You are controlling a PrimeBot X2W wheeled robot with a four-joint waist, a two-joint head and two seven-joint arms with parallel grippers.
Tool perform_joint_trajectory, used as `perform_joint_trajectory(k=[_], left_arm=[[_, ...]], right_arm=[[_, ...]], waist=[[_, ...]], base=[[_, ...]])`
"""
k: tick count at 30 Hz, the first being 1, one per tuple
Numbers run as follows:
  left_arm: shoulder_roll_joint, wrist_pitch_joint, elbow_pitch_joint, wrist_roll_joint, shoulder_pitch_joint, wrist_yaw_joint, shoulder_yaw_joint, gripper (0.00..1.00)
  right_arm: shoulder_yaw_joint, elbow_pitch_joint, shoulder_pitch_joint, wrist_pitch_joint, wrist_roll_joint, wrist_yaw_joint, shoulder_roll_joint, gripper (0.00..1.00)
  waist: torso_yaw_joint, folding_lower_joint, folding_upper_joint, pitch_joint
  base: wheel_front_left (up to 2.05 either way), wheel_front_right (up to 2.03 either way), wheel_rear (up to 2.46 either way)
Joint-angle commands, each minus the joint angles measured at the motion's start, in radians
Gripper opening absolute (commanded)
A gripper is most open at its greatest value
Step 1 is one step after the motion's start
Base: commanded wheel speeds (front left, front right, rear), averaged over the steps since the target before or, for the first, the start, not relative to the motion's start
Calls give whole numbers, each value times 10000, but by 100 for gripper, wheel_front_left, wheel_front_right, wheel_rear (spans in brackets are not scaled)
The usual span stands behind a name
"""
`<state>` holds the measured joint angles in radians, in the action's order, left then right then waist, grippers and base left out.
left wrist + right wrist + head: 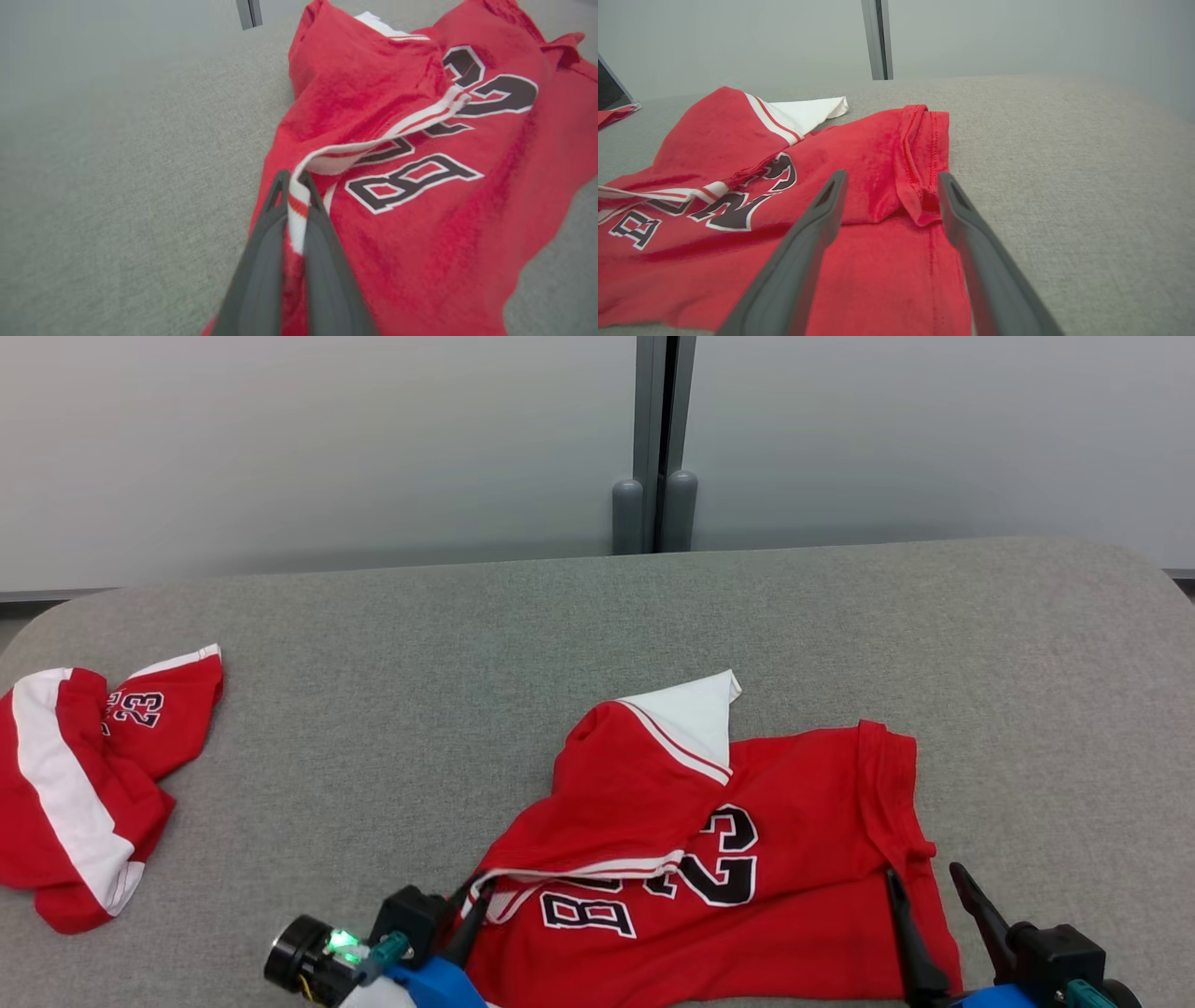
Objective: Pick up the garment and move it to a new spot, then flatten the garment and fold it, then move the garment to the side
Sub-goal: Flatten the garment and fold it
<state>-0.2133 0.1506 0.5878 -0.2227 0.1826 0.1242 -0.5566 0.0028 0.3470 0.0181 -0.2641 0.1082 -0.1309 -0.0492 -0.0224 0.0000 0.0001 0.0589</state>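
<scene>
The garment is a red jersey with black "23" lettering and white trim, lying rumpled at the near middle of the grey padded table. Its upper left part is folded over, and a white corner sticks up at the back. My left gripper is shut on the striped white-and-red trim at the garment's near left edge; in the left wrist view the trim runs between the closed fingers of the left gripper. My right gripper stands open over the garment's right side, and in the right wrist view the right gripper straddles a bunched hem fold.
A second red and white jersey lies crumpled at the table's far left edge. A grey wall with a vertical post stands behind the table. Bare grey surface stretches behind and to the right of the garment.
</scene>
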Motion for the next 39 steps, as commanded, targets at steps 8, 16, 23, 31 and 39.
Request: perform_joint_trajectory(k=[8,16,23,31,39], left_arm=[[262,920,871,-677,2135,62,866,0],[431,1139,2541,-759,3420,61,1092,36],[435,1152,2014,-538,3016,-281,1706,100],[378,1146,-275,-116,1217,-666,3067,100],[484,1147,-2112,431,-768,-887,4576,100]], right_arm=[[16,-89,-375,-5,-53,3,-25,100],[101,-26,-630,-5,-74,3,-23,100],[-12,-20,-507,-5,-3,3,-25,100],[32,19,-317,-4,52,3,-25,100],[52,80,-35,-4,-9,3,-28,100]], waist=[[-40,0,-1,258],[-460,0,-1,530],[-489,0,-1,444],[-121,0,-1,37],[234,0,-1,-424]], base=[[0,0,0],[0,0,0],[0,0,0],[0,0,0],[0,0,0]])
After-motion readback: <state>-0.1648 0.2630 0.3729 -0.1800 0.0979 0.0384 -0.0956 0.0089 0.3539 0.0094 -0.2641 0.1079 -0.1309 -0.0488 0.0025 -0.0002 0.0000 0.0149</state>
